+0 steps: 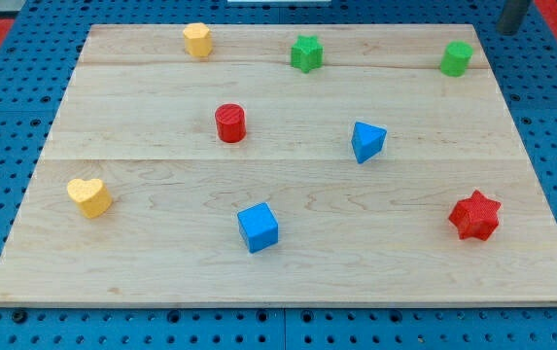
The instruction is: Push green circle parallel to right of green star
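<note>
Only a short stub of my rod (pixel 513 17) shows, at the view's top right corner. It is a plain round cylinder, dark grey, close to black, with a dull matt surface and a slightly paler sheen down one side. Its lower end, my tip (pixel 511 32), is cut flat and square. No cables, screws or markings can be made out on it

You have eight blocks on the wooden board (pixel 161 262): two green, a green star (pixel 306 52) and a green circle (pixel 456 58); two yellow (pixel 197 40) (pixel 89 196); two red (pixel 230 123) (pixel 475 216); two blue (pixel 366 141) (pixel 258 227). One dark rod (pixel 512 17) shows at the view's top right.
</note>
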